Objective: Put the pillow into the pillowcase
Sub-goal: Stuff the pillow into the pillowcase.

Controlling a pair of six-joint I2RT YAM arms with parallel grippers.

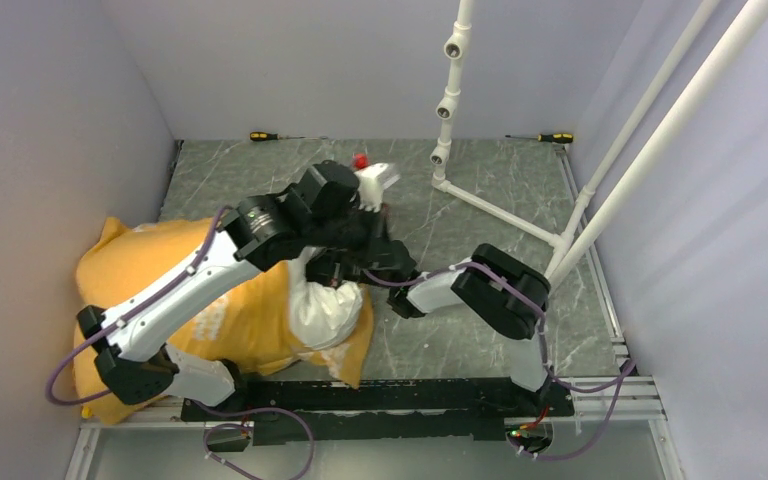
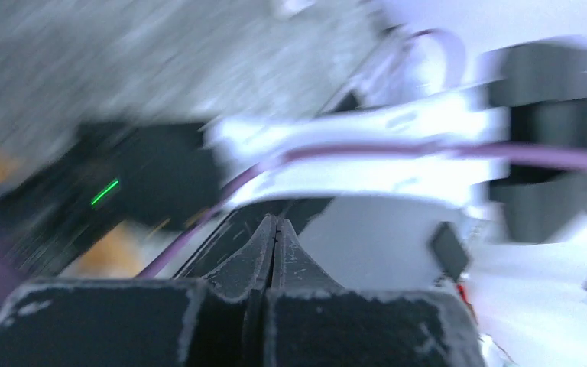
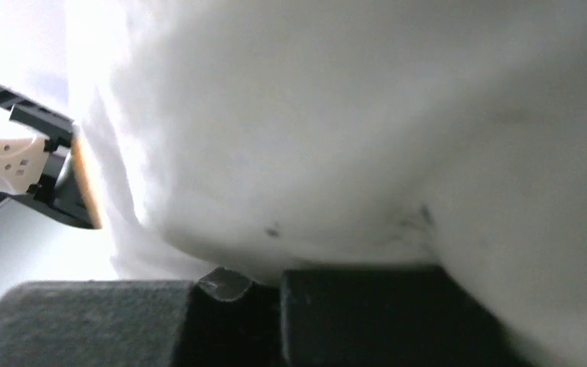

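The left hand (image 2: 275,223) is sitting shut and empty. The right hand (image 3: 254,281), shut too, is pressing against the pillow (image 3: 351,138). Pushing should be driving it deeper into the pillowcase (image 1: 140,260).

We record the plump white cloth pillow (image 3: 351,115) as smooth and matt, the orange-yellow fabric pillowcase (image 1: 140,265) as creased. The grey marble-patterned table top (image 1: 480,190) looks smooth with a faint sheen; the black left gripper (image 2: 276,225) has matt, scuffed faces.

Top camera looks down from behind; right wrist camera hugs the pillow (image 3: 351,138).
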